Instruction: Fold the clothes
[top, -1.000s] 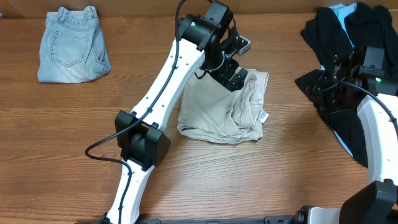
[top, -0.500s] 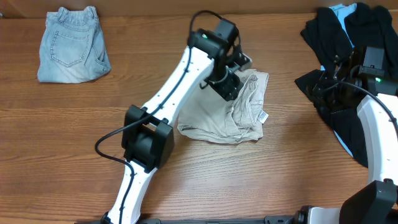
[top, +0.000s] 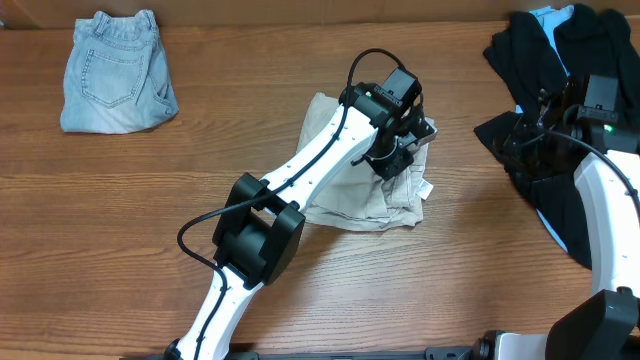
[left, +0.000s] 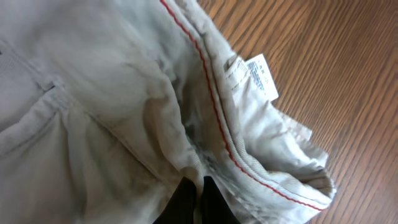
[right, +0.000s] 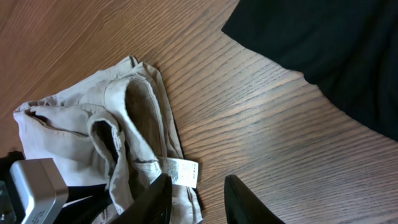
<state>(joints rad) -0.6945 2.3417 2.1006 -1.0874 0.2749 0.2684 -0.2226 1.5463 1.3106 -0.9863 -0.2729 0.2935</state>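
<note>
The clothes, a pale beige pair of shorts (top: 345, 200), lie crumpled at the table's middle, white tag (top: 424, 187) at their right edge. My left gripper (top: 397, 152) is down on their upper right part. In the left wrist view its black fingertips (left: 196, 186) are pressed together, shut on a pucker of the beige cloth (left: 112, 93) beside the red-stitched seam and the tag (left: 261, 71). My right gripper (right: 196, 199) is open with bare wood between its fingers, just right of the shorts (right: 74, 118) and the tag (right: 180, 171). From overhead it hangs at the right (top: 510, 140).
Light-blue denim shorts (top: 115, 70) lie folded at the far left. Black garments with blue trim (top: 540, 50) are heaped at the far right, under and around my right arm; their edge (right: 323, 50) shows in the right wrist view. The left arm stretches across the table's middle.
My left gripper has moved right across the shorts and closed its jaws on the cloth. The shorts' upper left corner is now uncovered. The right arm has stayed put.
</note>
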